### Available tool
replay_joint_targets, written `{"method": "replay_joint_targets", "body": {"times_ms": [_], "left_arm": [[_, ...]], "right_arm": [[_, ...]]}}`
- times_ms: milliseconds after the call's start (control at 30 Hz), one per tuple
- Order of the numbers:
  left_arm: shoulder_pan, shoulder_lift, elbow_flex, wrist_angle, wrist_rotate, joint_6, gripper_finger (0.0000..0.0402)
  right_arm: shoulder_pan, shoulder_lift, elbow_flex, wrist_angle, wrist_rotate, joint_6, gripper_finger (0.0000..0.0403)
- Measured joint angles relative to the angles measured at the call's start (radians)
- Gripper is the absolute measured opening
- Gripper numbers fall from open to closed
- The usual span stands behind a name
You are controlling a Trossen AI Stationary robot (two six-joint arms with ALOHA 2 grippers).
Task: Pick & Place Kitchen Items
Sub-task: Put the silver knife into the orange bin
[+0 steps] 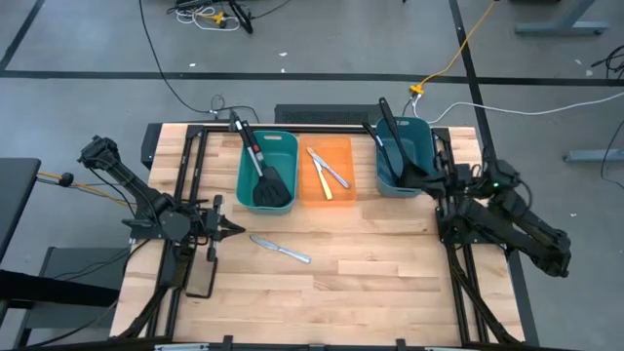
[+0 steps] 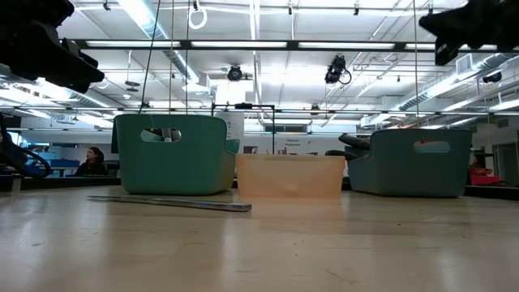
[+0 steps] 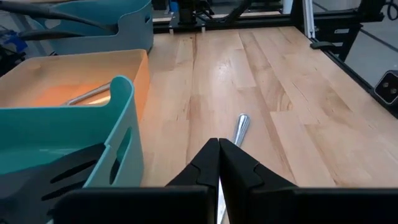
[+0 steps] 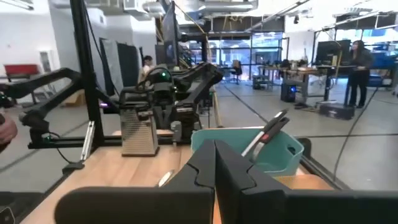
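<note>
Risk we note: left hand (image 1: 234, 229) pressed together beside knife (image 1: 280, 249) on worktop (image 1: 370, 263); unspread, it would shove it. Right hand (image 1: 441, 200) likewise pressed together.

The left gripper (image 1: 234, 228), fingers pressed together, has open wooden table (image 1: 370, 263) ahead of it; only a silver knife (image 1: 280, 249) lies flat there, just beyond its tips. Off to one side of that path, a teal bin (image 1: 267, 168), an orange bin (image 1: 328, 170) and a second teal bin (image 1: 403, 156) stand in a row, with tool handles poking above the teal rims.
</note>
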Motion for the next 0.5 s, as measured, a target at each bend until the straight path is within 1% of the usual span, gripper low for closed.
{"method": "replay_joint_targets", "body": {"times_ms": [133, 233, 400, 500], "left_arm": [[0.000, 0.000, 0.000, -0.001, 0.000, -0.030, 0.0011], [0.000, 0.000, 0.000, -0.001, 0.000, -0.037, 0.0011], [0.000, 0.000, 0.000, -0.001, 0.000, -0.037, 0.0011], [0.000, 0.000, 0.000, -0.001, 0.000, -0.029, 0.0011]], "right_arm": [[0.069, -0.011, -0.125, 0.132, 0.072, 0.034, 0.0001], [0.135, -0.011, -0.180, 0.213, 0.119, 0.036, 0.0001], [0.270, -0.011, -0.199, 0.186, 0.236, -0.010, 0.0001], [0.343, -0.011, -0.212, 0.187, 0.280, -0.055, 0.0001]]}}
